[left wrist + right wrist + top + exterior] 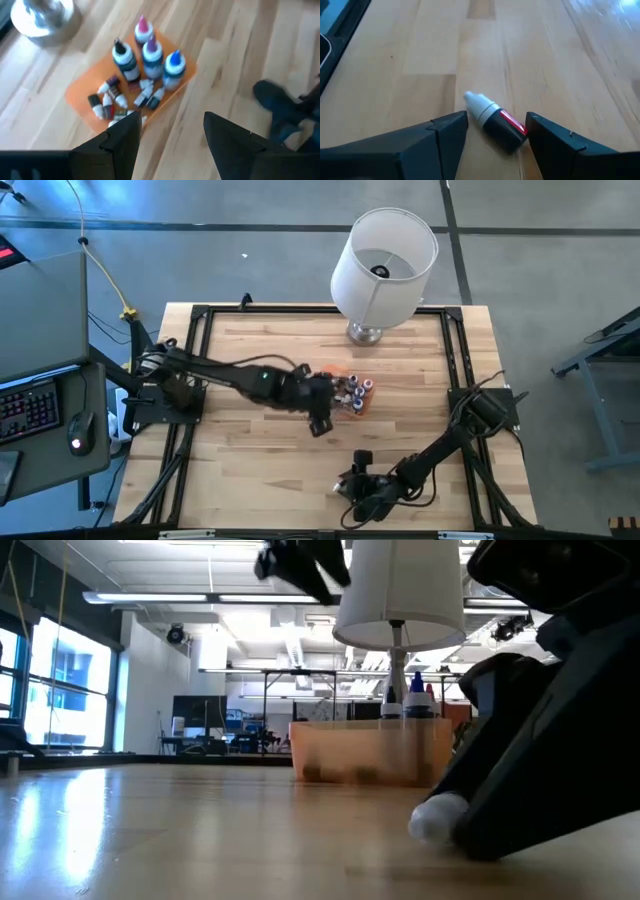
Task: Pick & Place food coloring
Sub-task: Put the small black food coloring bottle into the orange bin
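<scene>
My left gripper point(170, 132) hangs above the orange box point(82, 90), fingers point(122, 140) spread apart and holding nothing. Just beyond its fingertips, inside the box, I see the small food coloring bottles point(120, 97) lying in a loose heap, with four taller bottles point(150, 55) standing upright behind them. My right gripper point(495, 127) sits low at the table point(420, 60), near the front edge, fingers apart. Between its two fingers lies one food coloring bottle point(495, 120) on its side on the wood, white tip pointing away from the gripper, dark body with a red label; neither finger clamps it. A white-shaded lamp point(383, 265) stands beyond the box.
</scene>
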Robot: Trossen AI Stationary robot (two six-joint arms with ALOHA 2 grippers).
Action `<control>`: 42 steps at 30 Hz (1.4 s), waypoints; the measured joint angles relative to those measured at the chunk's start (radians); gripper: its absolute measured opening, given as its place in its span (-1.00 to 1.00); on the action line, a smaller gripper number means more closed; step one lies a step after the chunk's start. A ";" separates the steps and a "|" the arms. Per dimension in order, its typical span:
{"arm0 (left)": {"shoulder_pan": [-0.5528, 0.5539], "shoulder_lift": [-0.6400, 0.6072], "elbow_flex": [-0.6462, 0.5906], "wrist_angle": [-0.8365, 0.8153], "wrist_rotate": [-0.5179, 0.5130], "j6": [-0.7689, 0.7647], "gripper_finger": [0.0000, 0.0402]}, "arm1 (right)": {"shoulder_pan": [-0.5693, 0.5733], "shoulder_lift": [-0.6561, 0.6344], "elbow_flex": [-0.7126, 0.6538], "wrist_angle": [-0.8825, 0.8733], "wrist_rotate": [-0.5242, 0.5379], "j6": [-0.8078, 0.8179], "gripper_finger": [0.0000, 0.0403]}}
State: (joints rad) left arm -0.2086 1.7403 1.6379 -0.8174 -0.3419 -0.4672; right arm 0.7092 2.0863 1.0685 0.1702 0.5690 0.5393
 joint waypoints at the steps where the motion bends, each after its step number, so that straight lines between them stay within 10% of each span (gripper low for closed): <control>1: -0.020 -0.003 0.001 0.002 -0.026 -0.012 0.06 | -0.003 0.012 0.001 0.003 0.003 -0.016 -0.01; 10: -0.299 -0.006 -0.022 -0.133 -0.241 -0.304 0.06 | -0.012 0.050 0.002 0.017 -0.059 -0.119 -0.32; 22: -0.488 -0.004 -0.351 0.059 -0.318 -0.797 0.06 | -0.048 -0.052 -0.011 0.012 -0.096 -0.262 -0.65; 32: -0.457 -0.004 -0.430 0.146 -0.317 -0.820 0.06 | -0.300 -0.303 -0.007 -0.166 0.264 -0.522 -0.61; 42: -0.438 -0.004 -0.430 0.156 -0.315 -0.763 0.06 | -0.557 -0.295 -0.005 -0.243 -0.012 -0.466 -0.41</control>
State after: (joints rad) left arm -0.6466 1.7367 1.2076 -0.6615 -0.6567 -1.2304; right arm 0.1519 1.7918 1.0634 -0.0725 0.5569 0.0735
